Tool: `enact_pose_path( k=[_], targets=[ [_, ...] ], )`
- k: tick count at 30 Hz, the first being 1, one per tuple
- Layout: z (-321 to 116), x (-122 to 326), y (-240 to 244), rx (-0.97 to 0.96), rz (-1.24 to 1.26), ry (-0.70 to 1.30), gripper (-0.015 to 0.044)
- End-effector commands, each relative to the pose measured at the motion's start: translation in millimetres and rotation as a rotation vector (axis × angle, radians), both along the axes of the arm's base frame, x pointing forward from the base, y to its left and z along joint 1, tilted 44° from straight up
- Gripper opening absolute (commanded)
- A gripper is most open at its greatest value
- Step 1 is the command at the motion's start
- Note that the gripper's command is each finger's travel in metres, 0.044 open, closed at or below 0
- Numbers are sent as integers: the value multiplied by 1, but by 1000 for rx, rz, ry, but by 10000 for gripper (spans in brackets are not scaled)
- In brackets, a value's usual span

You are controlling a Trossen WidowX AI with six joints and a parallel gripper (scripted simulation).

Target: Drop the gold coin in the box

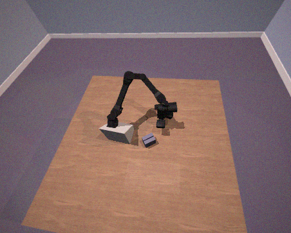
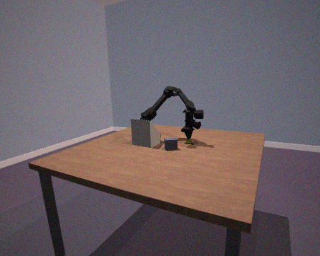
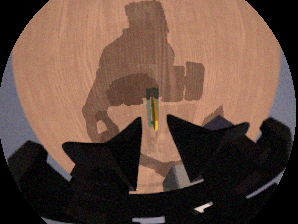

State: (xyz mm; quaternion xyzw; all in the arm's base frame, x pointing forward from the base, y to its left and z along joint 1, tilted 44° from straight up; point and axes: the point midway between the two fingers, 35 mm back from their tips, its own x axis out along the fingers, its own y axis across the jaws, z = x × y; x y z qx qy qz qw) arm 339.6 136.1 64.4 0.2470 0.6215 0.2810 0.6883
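Now the gripper [image 3: 153, 123] hangs right over the gold coin [image 3: 152, 107], fingers partway open with nothing between them. The coin stands on its edge in the green holder [image 2: 189, 141] (just beside the grey box [image 1: 149, 139]), on the table [image 2: 209, 198].

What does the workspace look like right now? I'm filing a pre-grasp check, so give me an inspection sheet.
Surface: wooden table, shadowed under the arm.
Coin: standing on edge, seen edge-on in the wrist view, just ahead of the fingertips.
Holder: directly below the gripper, mostly hidden.
Box: grey, slot in lid, closed, beside the arm's pedestal.
Clutter: nothing seen.
Gripper: pointing down over the coin, fingers partly apart, nothing between them.
Cables: nothing seen.
Surroundings: blue-grey walls, purple floor, white skirting.
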Motion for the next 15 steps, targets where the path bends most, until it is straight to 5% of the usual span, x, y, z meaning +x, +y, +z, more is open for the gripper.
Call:
enact_pose_path(
  k=[1,15],
  targets=[
    [-7,0,3,-5,-4,6,161],
    [-23,1,19,-3,-4,6,161]
  ],
)
